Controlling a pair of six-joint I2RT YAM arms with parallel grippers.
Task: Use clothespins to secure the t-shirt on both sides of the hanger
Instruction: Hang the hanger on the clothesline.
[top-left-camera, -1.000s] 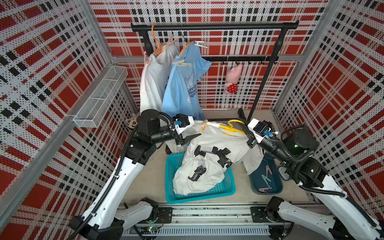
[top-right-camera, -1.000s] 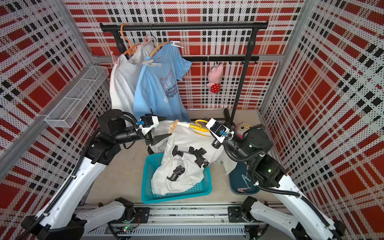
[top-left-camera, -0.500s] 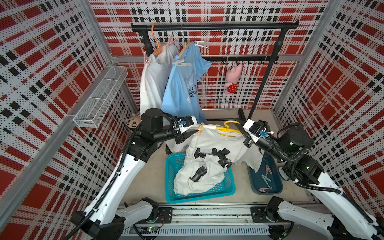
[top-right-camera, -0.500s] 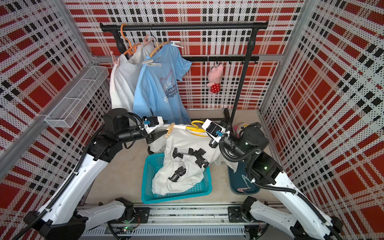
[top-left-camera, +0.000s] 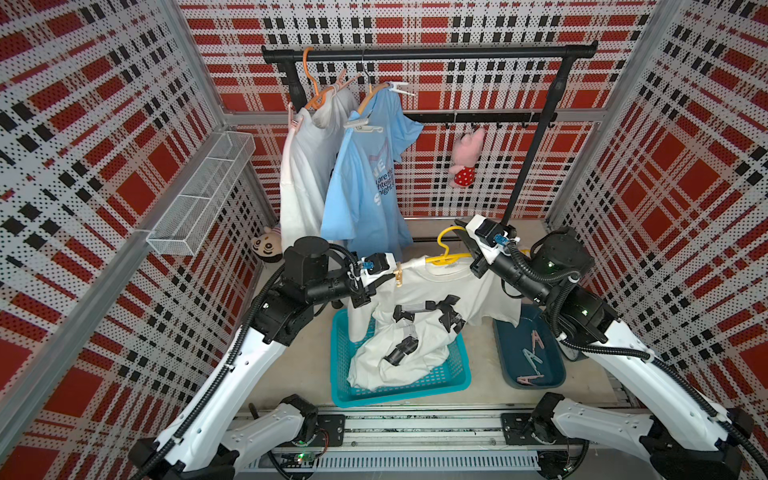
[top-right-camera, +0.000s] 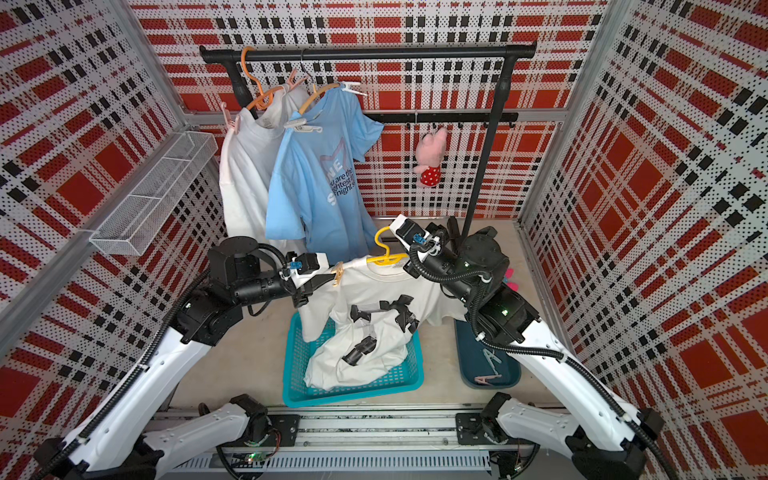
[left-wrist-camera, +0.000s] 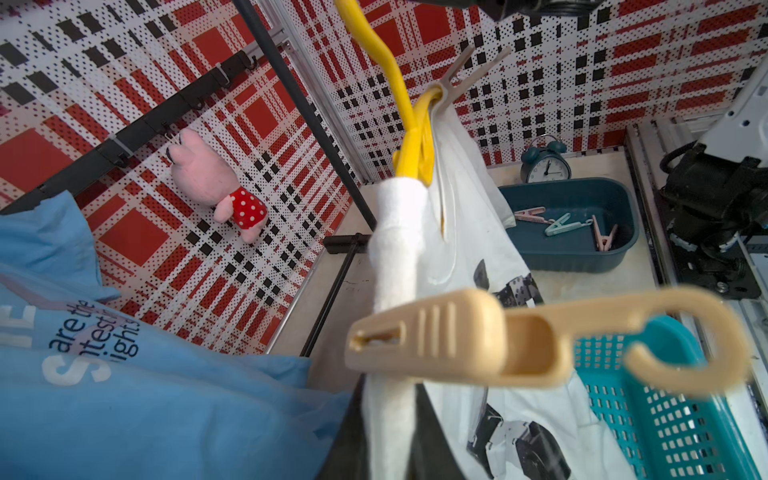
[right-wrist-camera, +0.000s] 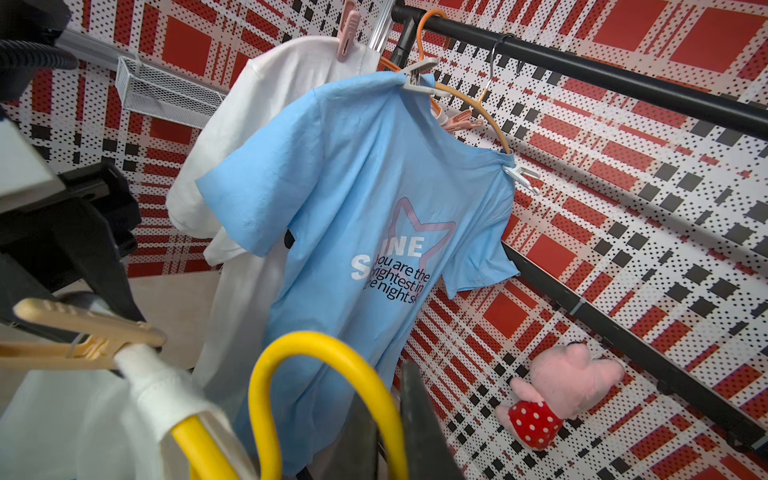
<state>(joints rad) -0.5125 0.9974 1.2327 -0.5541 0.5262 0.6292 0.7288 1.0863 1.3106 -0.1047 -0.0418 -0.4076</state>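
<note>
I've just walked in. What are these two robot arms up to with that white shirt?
The right pincer is shut on a yellow hanger, holding up a white shirt whose lower half lies in a teal basket. The left pincer is at a beige clothespin on the shoulder nearest it. Whether it grips the clothespin is unclear. A pale clothespin already sits at the hanger's far end.
</note>
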